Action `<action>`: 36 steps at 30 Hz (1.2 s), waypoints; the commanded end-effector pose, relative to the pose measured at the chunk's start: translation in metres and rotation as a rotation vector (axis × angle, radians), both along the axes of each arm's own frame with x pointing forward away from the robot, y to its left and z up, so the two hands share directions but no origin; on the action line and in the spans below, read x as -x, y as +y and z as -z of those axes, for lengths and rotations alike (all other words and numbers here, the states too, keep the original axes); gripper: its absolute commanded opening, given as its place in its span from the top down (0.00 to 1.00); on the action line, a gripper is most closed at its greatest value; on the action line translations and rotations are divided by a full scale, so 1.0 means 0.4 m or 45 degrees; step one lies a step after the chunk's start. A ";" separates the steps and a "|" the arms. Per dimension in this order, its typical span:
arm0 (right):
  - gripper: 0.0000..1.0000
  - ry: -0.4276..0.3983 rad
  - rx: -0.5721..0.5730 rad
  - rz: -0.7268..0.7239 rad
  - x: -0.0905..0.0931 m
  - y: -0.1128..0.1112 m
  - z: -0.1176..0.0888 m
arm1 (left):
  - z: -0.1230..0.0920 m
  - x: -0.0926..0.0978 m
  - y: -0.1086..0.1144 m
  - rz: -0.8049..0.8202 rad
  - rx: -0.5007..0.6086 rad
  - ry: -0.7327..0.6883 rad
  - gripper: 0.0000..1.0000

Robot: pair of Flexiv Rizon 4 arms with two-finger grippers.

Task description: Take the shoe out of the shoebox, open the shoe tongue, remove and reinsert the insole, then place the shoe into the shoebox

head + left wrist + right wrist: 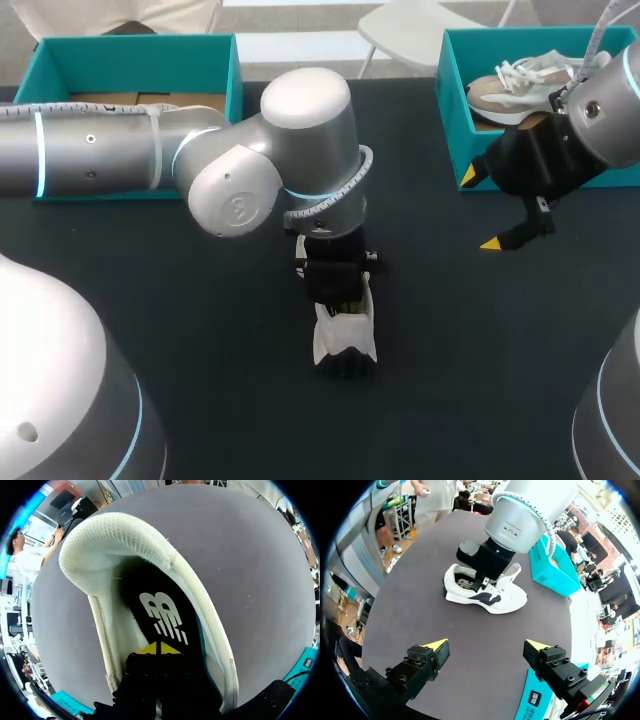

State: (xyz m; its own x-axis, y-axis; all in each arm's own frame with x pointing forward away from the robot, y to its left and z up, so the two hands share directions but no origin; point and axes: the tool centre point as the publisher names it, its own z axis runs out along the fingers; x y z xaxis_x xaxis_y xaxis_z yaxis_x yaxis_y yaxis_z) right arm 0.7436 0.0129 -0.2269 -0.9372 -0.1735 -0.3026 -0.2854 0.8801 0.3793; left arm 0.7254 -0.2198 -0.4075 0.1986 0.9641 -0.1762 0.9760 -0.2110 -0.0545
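One shoe point(345, 338) lies on the table point(470, 350), left gripper point(159, 648) down inside it with tips closed together over the insole point(161, 611), while the right gripper point(486, 646) hangs wide open beside the shoebox point(452, 115).

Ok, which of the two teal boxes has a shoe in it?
The box on my right arm's side: a beige and white shoe lies in it. The left box shows only its cardboard floor.

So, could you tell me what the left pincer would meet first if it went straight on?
Most likely the black insole inside the white shoe: the left pincer points down into the shoe's opening, seemingly just above it.
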 end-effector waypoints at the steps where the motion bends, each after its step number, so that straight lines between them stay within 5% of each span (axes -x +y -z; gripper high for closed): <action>1: 0.00 -0.002 0.004 0.003 0.001 0.002 0.002 | 0.141 -0.006 -0.026 -0.014 0.019 -0.004 1.00; 10: 0.00 -0.002 0.004 0.003 0.001 0.002 0.002 | 0.041 0.014 -0.021 -0.028 0.156 0.066 1.00; 26: 0.00 -0.002 0.004 0.003 0.001 0.002 0.002 | -0.096 0.064 -0.007 0.054 0.147 0.152 1.00; 36: 0.00 -0.002 0.004 0.003 0.001 0.002 0.002 | -0.120 0.065 0.022 0.027 0.056 0.126 1.00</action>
State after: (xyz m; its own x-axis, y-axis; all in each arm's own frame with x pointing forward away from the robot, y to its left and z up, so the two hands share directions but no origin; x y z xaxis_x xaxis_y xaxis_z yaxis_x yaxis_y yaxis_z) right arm 0.7436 0.0129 -0.2268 -0.9372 -0.1735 -0.3026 -0.2854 0.8802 0.3793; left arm 0.7019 -0.2123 -0.3646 0.1967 0.9438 -0.2656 0.9587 -0.2419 -0.1497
